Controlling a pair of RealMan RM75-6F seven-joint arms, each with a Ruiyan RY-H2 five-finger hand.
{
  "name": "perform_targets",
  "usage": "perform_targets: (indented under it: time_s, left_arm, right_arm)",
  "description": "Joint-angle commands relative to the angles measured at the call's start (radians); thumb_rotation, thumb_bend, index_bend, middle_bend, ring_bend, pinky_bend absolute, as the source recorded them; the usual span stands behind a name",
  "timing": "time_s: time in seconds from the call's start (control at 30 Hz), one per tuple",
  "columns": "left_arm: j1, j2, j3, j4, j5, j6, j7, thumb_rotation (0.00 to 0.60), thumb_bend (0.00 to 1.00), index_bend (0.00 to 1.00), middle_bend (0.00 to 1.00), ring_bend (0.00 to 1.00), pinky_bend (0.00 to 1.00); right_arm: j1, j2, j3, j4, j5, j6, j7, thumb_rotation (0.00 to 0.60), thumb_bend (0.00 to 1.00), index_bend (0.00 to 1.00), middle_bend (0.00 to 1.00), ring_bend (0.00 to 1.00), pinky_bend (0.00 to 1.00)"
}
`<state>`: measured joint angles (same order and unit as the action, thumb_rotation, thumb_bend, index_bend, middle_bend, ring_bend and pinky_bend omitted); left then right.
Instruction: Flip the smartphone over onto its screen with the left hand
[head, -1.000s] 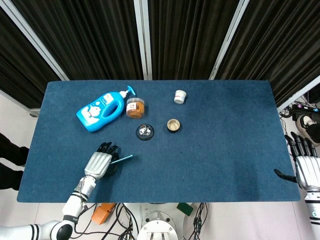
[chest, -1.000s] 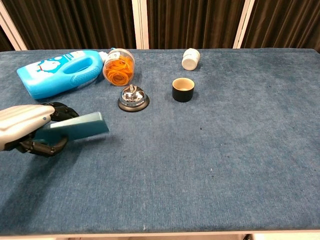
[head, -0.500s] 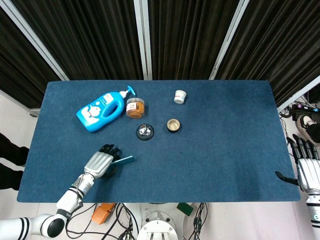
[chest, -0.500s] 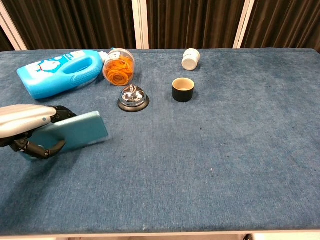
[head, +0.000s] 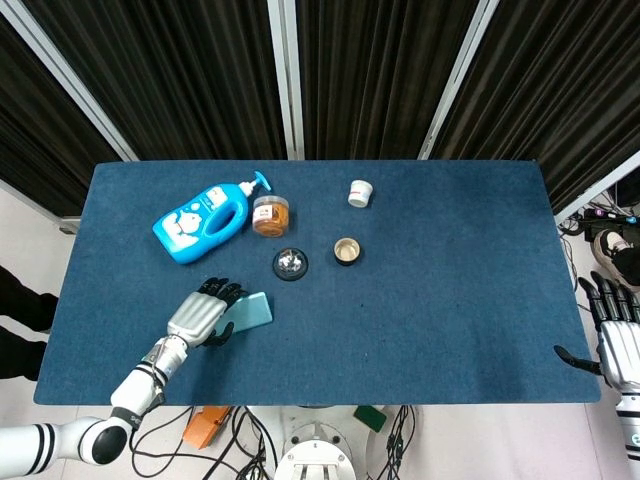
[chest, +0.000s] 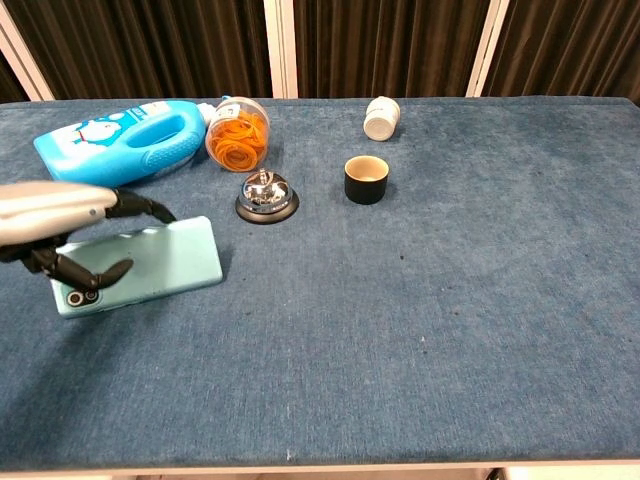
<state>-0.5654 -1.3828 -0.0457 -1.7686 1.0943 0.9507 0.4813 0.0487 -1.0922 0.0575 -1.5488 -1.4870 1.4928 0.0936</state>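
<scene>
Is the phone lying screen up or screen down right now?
Screen down, or nearly: the phone's teal back and camera lenses face the chest view. The left hand is on it; whether it lies fully flat, cannot tell.

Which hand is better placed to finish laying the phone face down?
Left. The left hand is letting go of the smartphone, its camera back showing. The right hand hangs beyond the table's right edge.

Open cloth right of the smartphone (chest: 140, 265); call bell (chest: 266, 196) and blue bottle (chest: 120, 146) close behind
</scene>
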Motion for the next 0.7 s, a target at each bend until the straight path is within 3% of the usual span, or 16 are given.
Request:
perform_targets:
  time_s: [0.03, 0.23, 0.4, 0.53, 0.7]
  left_arm:
    - [0.036, 0.026, -0.009, -0.033, 0.047, 0.091, -0.035, 0.578, 0.53, 0.13, 0.07, 0.00, 0.00]
    - [0.165, 0.087, -0.011, -0.054, 0.165, 0.343, -0.136, 0.600, 0.50, 0.13, 0.07, 0.00, 0.00]
    - [0.286, 0.103, -0.007, 0.033, 0.254, 0.579, -0.152, 0.600, 0.31, 0.13, 0.07, 0.00, 0.00]
    - [0.367, 0.153, 0.027, 0.046, 0.270, 0.659, -0.177, 0.600, 0.20, 0.13, 0.07, 0.00, 0.00]
    - [0.451, 0.225, 0.081, 0.013, 0.267, 0.680, -0.243, 0.600, 0.19, 0.13, 0.07, 0.00, 0.00]
  right_arm:
    - [-0.002, 0.002, 0.001, 0.000, 0.000, 0.003, 0.001, 0.600, 0.17, 0.00, 0.00, 0.00, 0.00]
    - [-0.007, 0.011, 0.005, 0.004, 0.000, 0.011, 0.012, 0.600, 0.17, 0.00, 0.00, 0.00, 0.00]
    - [-0.004, 0.026, 0.004, 0.006, -0.011, 0.007, 0.037, 0.600, 0.17, 0.00, 0.00, 0.00, 0.00]
    - [0.001, 0.040, -0.004, 0.002, -0.037, 0.004, 0.068, 0.600, 0.17, 0.00, 0.00, 0.00, 0.00]
    - [0.011, 0.049, -0.015, -0.011, -0.079, 0.005, 0.089, 0.600, 0.17, 0.00, 0.00, 0.00, 0.00]
